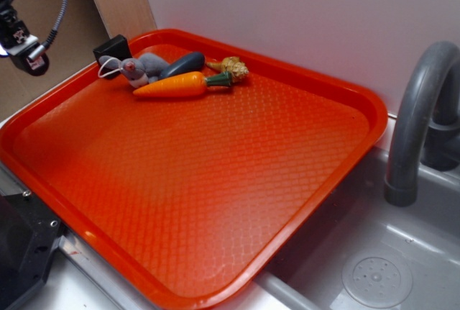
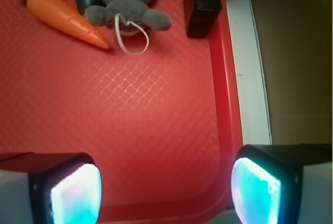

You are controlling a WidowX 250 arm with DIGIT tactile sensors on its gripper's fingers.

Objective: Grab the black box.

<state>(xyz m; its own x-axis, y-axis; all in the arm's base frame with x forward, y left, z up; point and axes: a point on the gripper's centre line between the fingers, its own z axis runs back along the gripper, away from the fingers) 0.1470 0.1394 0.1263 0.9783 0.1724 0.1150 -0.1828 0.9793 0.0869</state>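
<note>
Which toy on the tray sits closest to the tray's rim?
The black box, right against the red tray's rim; the grey plush mouse and carrot lie further in.

The gripper [image 2: 165, 190] is wide open, with nothing between its two fingers. In the wrist view the finger pads [image 2: 78, 195] glow blue-green at the bottom corners, far apart from each other. In the exterior view only a part of the arm [image 1: 21, 40] shows at the upper left edge, with a cable.
</note>
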